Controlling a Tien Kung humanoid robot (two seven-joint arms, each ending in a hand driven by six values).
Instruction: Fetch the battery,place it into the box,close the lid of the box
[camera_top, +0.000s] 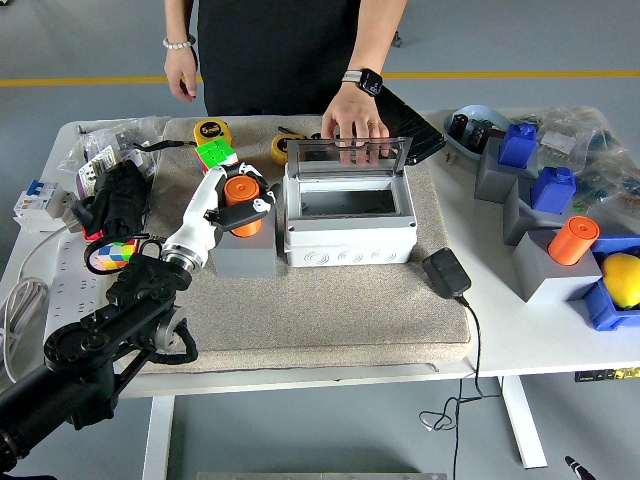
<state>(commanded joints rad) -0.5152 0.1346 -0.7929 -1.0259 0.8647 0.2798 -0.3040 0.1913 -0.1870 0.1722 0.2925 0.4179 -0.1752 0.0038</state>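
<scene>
The left hand's (232, 203) fingers (258, 206) are curled around the orange battery (241, 202), above the grey holder block (242, 251) at 9 o'clock of the open grey box (349, 226). Both sit on a beige mat (330, 310) on the white desk (520, 330). A person's hand (352, 115) holds the raised lid (348, 153).

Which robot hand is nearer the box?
Left. The left hand grips the orange battery above the grey block, just left of the box. The right hand isn't in view.
</scene>
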